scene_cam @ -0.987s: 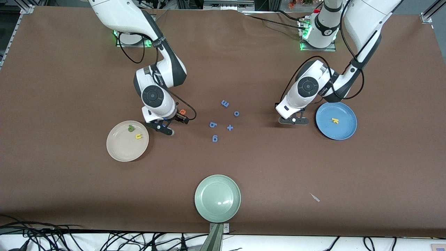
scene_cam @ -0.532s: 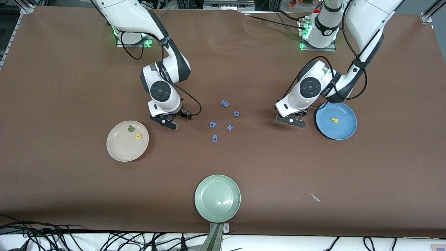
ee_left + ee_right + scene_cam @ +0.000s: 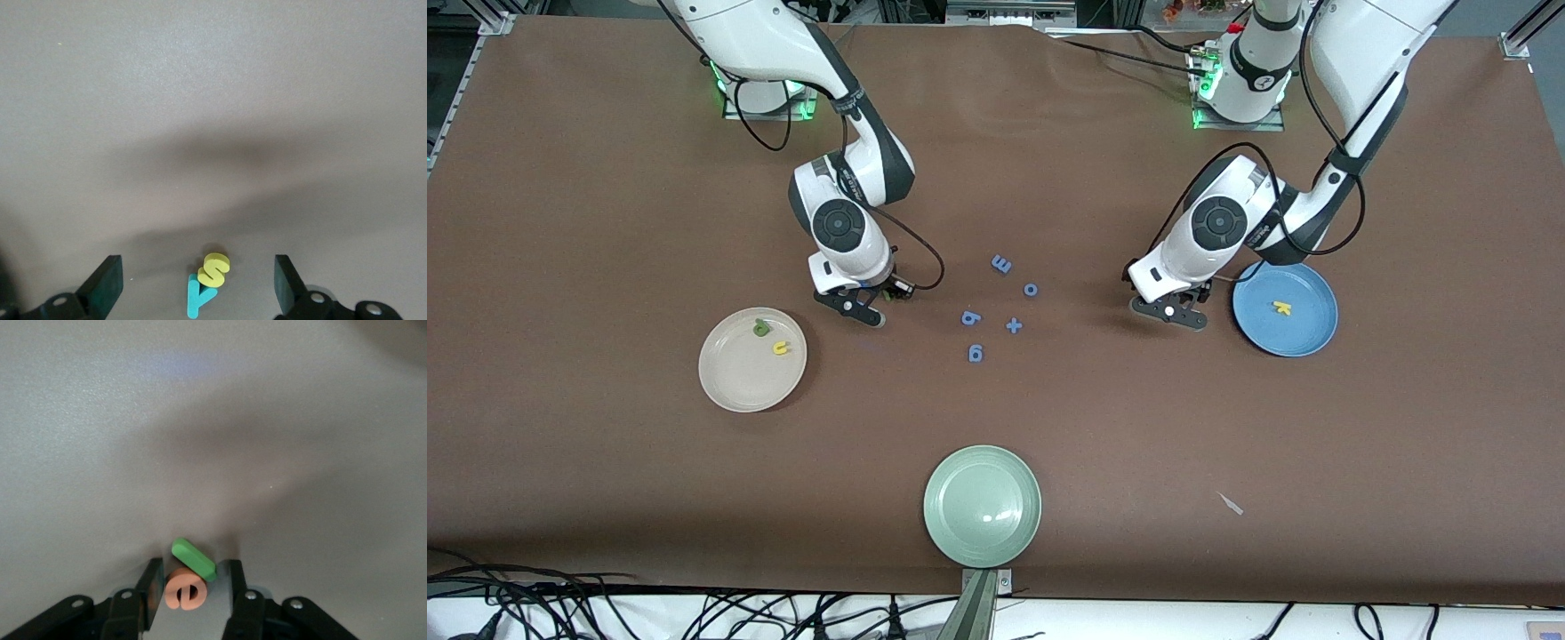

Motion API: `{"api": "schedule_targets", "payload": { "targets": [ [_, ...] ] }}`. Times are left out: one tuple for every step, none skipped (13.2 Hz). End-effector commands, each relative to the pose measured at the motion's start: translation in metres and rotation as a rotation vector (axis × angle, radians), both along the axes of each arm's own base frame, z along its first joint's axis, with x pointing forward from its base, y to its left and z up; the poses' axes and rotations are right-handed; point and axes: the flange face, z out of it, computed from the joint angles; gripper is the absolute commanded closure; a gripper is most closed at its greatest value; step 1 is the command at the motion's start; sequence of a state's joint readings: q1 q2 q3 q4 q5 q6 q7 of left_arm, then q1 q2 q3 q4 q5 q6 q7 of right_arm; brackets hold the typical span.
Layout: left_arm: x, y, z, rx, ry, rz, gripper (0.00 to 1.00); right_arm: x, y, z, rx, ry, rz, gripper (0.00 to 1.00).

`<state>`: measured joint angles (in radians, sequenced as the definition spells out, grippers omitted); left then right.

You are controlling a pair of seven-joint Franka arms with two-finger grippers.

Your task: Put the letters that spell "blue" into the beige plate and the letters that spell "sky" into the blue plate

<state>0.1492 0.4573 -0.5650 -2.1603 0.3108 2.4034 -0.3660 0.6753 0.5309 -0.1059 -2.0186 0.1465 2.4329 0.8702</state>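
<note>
Right gripper (image 3: pixel 869 307) shifted; beige plate (image 3: pixel 729 384): b, u.

Brown table (image 3: pixel 605 222) — beige plate (image 3: pixel 729 391), blue plate (image 3: pixel 1307 340), pale green plate (image 3: pixel 960 524), loose blue foam characters (image 3: pixel 996 307).

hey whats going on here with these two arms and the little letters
The right gripper is down over an orange foam e and a green foam l on the brown table, near the round beige plate holding a green b and yellow u. The left gripper, open, straddles a yellow foam s and teal foam y beside the round blue plate, which holds a yellow k.
</note>
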Motion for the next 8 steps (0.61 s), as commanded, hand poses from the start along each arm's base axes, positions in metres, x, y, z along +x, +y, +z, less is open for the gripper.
{"api": "schedule_targets", "payload": {
  "targets": [
    [0.015,-0.014,-0.002,-0.036,0.016,0.012,0.00,-0.005,-0.006,0.001,0.006,0.005,0.024,0.57],
    [0.018,-0.025,-0.001,-0.053,0.013,0.005,0.00,-0.005,-0.007,0.000,0.006,0.004,0.030,0.58],
    [0.022,-0.025,0.002,-0.060,0.008,0.016,0.00,-0.005,-0.008,-0.001,0.006,0.005,0.043,0.59],
    [0.023,-0.026,0.005,-0.057,0.000,0.009,0.00,-0.004,-0.010,0.000,0.007,0.005,0.052,0.60],
    [0.022,-0.028,0.007,-0.053,-0.008,-0.007,0.01,-0.001,-0.014,0.000,0.005,0.003,0.062,0.62],
    [0.021,-0.028,0.010,-0.044,-0.012,-0.068,0.05,0.001,-0.017,0.000,0.004,0.001,0.069,0.65],
    [0.023,-0.021,0.009,-0.039,-0.004,-0.132,0.10,0.002,-0.019,0.000,0.004,0.001,0.077,0.67],
    [0.026,-0.011,0.010,-0.045,0.006,-0.165,0.10,0.005,-0.025,0.000,0.000,-0.001,0.083,0.68]
  ]
}}
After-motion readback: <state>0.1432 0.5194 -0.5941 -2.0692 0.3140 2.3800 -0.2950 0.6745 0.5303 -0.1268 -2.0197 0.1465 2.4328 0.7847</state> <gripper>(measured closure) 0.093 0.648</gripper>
